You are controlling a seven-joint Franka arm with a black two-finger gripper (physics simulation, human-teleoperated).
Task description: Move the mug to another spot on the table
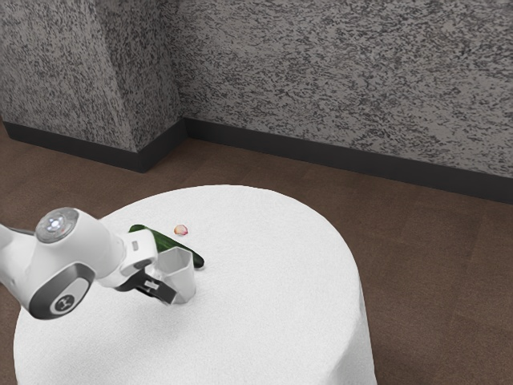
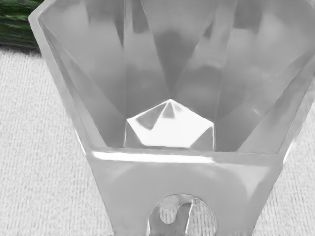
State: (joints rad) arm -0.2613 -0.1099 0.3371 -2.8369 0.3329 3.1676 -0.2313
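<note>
Speckled grey stone walls and a brown floor surround the round white table (image 1: pixel 280 281) I am working over. The mug (image 1: pixel 180 269), pale and faceted, stands upright with its mouth open to the ceiling. In the exterior view it sits at about 11 o'clock from the table's middle, well in from the rim.

My claw (image 1: pixel 164 289) is right against it: from the claw, the mug lies at roughly 2 o'clock in the exterior view, touching or nearly so. The wrist view looks straight down into the mug's hollow, with the handle (image 2: pixel 179 216) on the side nearest my hand, so I judge the handle side to be the one I am addressing. I cannot tell whether my claw is apart or clamped on the mug.

A dark green cucumber-like thing (image 1: pixel 164 241) lies just beside the mug at about 11 o'clock, and a small pinkish ball (image 1: pixel 181 230) lies beyond it at 12. Carrying the mug toward 3 o'clock looks like the open way.
</note>
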